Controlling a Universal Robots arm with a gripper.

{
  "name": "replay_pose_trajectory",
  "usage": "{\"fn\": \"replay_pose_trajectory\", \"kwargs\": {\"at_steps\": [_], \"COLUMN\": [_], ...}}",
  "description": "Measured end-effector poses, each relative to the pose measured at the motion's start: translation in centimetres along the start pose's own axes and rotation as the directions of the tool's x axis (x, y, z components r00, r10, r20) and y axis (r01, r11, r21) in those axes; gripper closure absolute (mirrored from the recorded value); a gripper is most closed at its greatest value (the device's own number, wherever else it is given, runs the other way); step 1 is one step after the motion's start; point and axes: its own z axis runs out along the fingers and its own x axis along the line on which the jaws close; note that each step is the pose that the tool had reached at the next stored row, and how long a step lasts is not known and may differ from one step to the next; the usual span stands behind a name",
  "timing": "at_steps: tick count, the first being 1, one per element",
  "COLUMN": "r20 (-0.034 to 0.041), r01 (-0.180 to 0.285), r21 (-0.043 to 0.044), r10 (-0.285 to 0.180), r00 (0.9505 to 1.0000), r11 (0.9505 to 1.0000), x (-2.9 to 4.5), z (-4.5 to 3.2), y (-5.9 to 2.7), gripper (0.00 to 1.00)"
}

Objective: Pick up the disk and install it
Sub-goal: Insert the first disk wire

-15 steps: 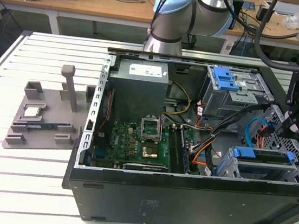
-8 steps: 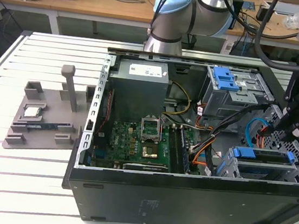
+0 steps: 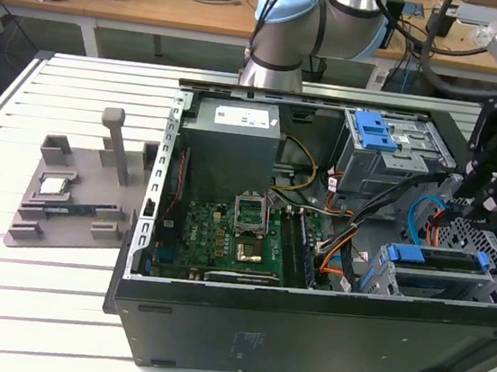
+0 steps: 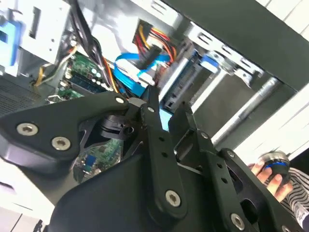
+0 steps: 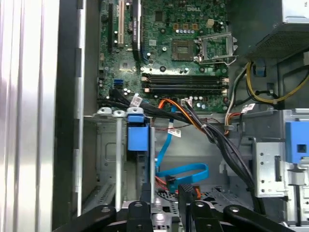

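A white slatted table (image 3: 52, 307) carried the open black computer case (image 3: 302, 338), lying on its side. The robot arm (image 3: 296, 19) rose just behind the case and reached over its end at the exterior view's right. A grey fixture tray (image 3: 64, 209) lay beside the case, at the exterior view's left. Inside the case, the green motherboard (image 3: 224, 237) covered the floor near the middle. The disk (image 3: 439, 261), with its blue bracket, sat in the metal drive cage in the case's near corner at the exterior view's right; the first wrist view showed it edge-on (image 5: 136, 135) between the cage rails. The gripper (image 3: 468, 208) hovered above that same end of the case, apart from the disk. In the first wrist view the gripper (image 5: 165, 192) was released, its fingers spread and grasping nothing. A small square chip (image 3: 54, 185) rested on the fixture tray, outside the case.
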Motion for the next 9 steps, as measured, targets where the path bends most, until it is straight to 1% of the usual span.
{"fn": "replay_pose_trajectory", "kwargs": {"at_steps": [1,3,7,9], "r20": [-0.0013,-0.0046,-0.0164,-0.0180], "r01": [0.000,0.000,-0.005,-0.011], "r21": [-0.0001,-0.0019,-0.0043,-0.0047], "r10": [0.000,0.000,0.005,0.011], "r00": [1.0000,1.0000,0.9999,0.9998], "r11": [1.0000,1.0000,1.0000,0.9999], "x": [-0.47,-1.17,-1.91,-2.13], "z": [0.03,0.22,0.90,1.30], "y": [-0.15,-0.63,-1.29,-1.48], "gripper": [0.64,0.64,0.64,0.64]}}
